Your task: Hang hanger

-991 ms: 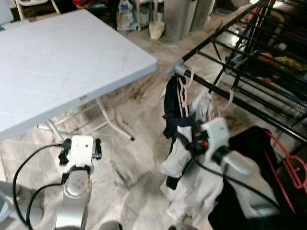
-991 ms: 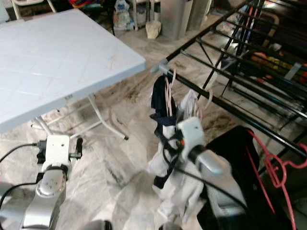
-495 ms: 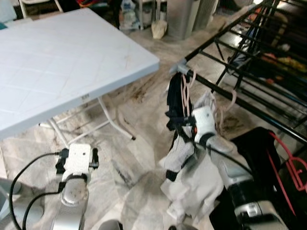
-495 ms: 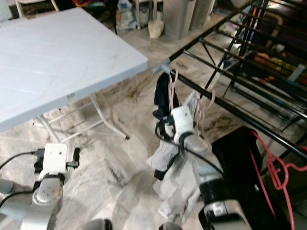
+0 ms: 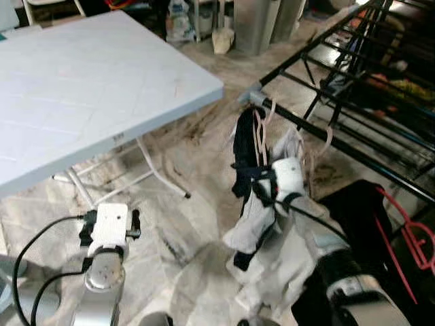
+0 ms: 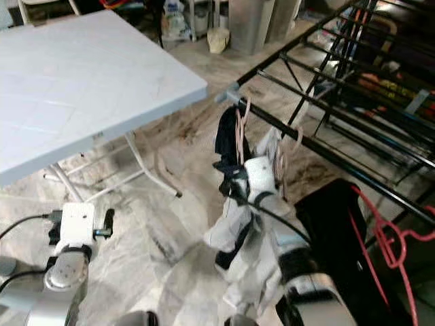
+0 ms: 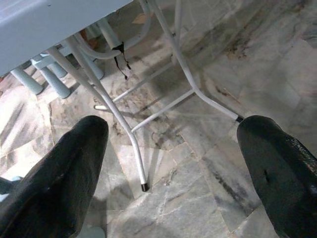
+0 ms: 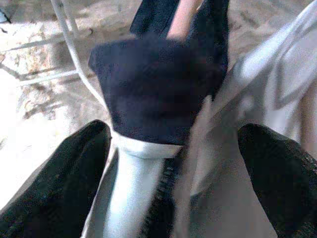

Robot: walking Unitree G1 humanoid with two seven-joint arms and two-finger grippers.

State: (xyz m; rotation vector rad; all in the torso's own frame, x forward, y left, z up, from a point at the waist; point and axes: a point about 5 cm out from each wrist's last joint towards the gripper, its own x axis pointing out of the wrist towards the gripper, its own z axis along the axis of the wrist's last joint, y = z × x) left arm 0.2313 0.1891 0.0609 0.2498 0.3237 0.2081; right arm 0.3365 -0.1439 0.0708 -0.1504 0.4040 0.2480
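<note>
Marble floor (image 5: pixel 197 224) with grey and brown veins runs under a white folding table (image 5: pixel 81 88) on the robot's left and a black drying rack (image 5: pixel 353 88) on its right. On the rack's nearest bar, by its grey corner joint, two pale pink hangers (image 5: pixel 260 129) hook side by side; a dark navy garment (image 5: pixel 243 153) hangs from the one nearer the corner, and a white garment (image 5: pixel 262 224) droops from beside it toward the floor. The right gripper (image 8: pixel 173 148) is pushed in among these clothes just below the bar, its white wrist housing pressed against the cloth. In the right wrist view its two black fingers (image 8: pixel 54 188) stand wide apart with the navy cloth and a zipped white piece lying between them; whether they grip anything I cannot tell, as neither pad visibly presses on the cloth or a hanger. A red hanger (image 5: pixel 414 238) lies over a black garment (image 5: pixel 360 217) at the robot's far right, well below the rack bars. The left gripper (image 7: pixel 173 173) hangs low over the floor near the table's leg (image 7: pixel 124 129), fingers spread wide and holding nothing.
</note>
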